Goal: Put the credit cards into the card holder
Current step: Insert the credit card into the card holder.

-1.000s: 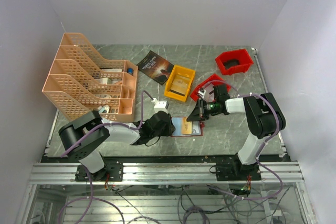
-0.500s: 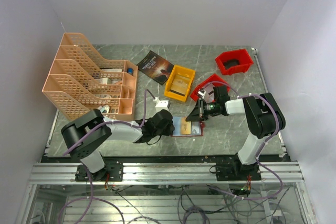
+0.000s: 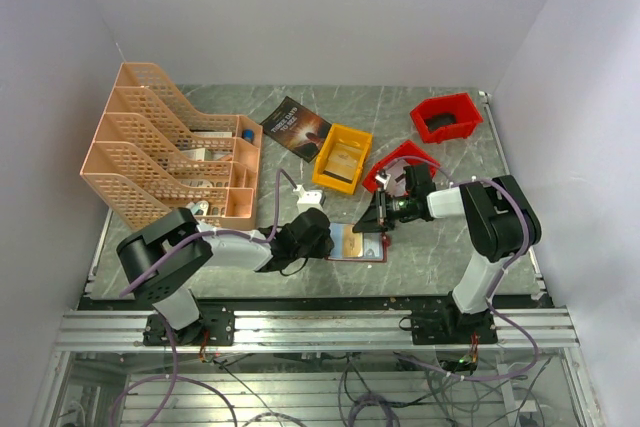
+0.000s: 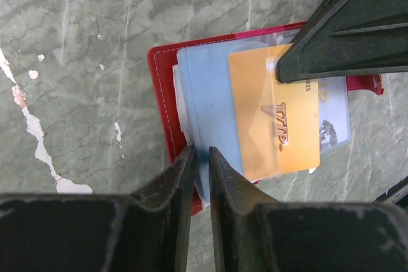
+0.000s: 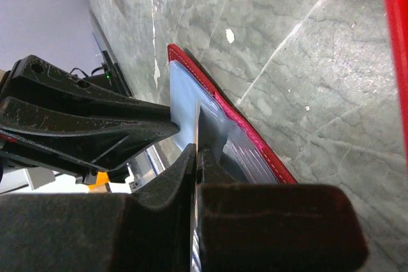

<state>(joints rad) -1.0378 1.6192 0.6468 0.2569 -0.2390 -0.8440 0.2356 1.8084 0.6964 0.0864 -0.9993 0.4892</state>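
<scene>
The card holder [image 4: 160, 87] lies open and flat on the grey, veined marble-look table [image 3: 440, 247], near its front edge and between the two arms. Its cover is dark red with pale stitching along a rounded corner. On it sits a stack of smooth, slightly bluish clear pocket [image 4: 207, 93] sleeves. An orange card [image 4: 271, 119], glossy and rectangular with rounded corners and a line of raised print, lies over the pockets. The left gripper [image 4: 201, 160] comes in low from the left, its matte black, wedge-shaped fingers drawn to a narrow slit. They pinch the near edge of the clear pocket, which the right wrist view shows standing up off the red cover. The right gripper [image 5: 196, 154] reaches in from the other side, its jaws pressed together on the card's thin edge, which shows as a pale sliver between the rough black fingertips. In the left wrist view one of those tips overlaps the card's upper corner. Behind them stand a peach mesh file rack [image 3: 165, 147], a dark glossy book [image 3: 296, 127], a boxy yellow bin [image 3: 342, 157] and a red plastic bin [image 3: 446, 117].
</scene>
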